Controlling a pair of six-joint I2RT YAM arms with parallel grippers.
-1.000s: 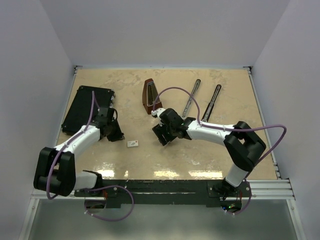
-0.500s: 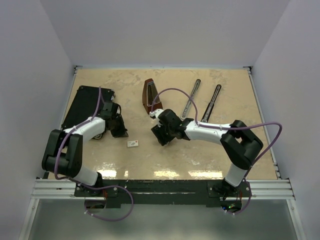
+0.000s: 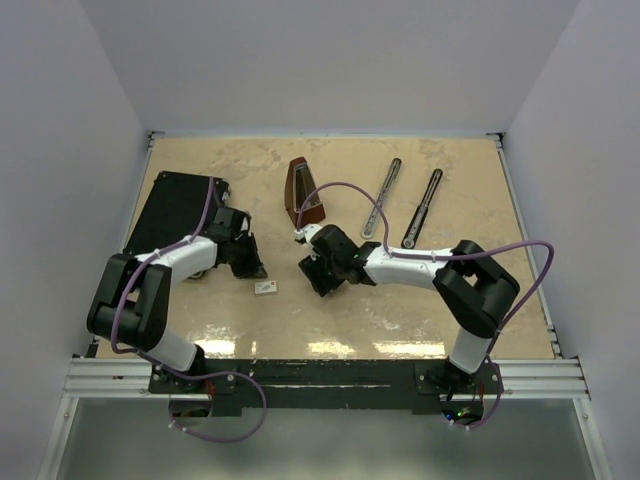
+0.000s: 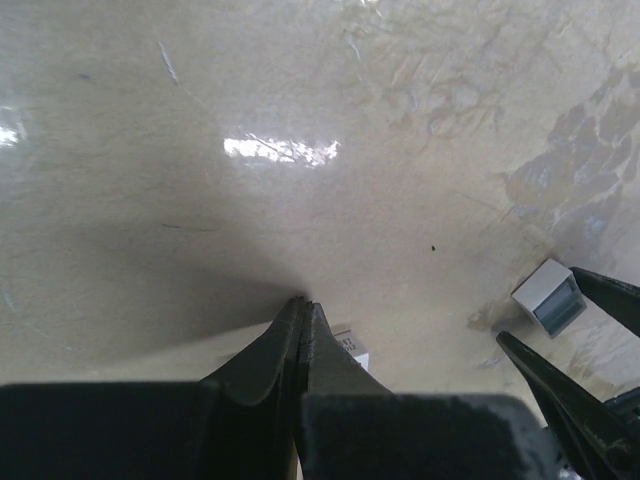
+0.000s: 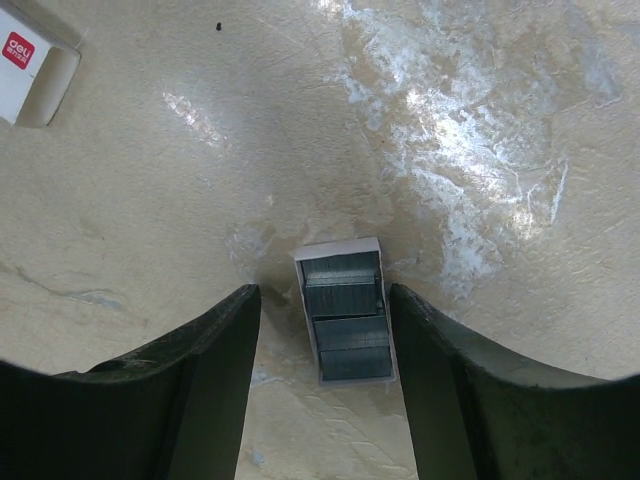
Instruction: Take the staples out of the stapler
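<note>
While left end effector is closed, right one, parted, straddles staples; label "deli".

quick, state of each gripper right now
left gripper: shut, holding nothing
right gripper: open, a finger on either side of the staples, not clamped on them

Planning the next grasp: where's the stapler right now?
Top view: the stapler lies at the back, just right of the brown metronome and beyond the right gripper, untouched.
</note>
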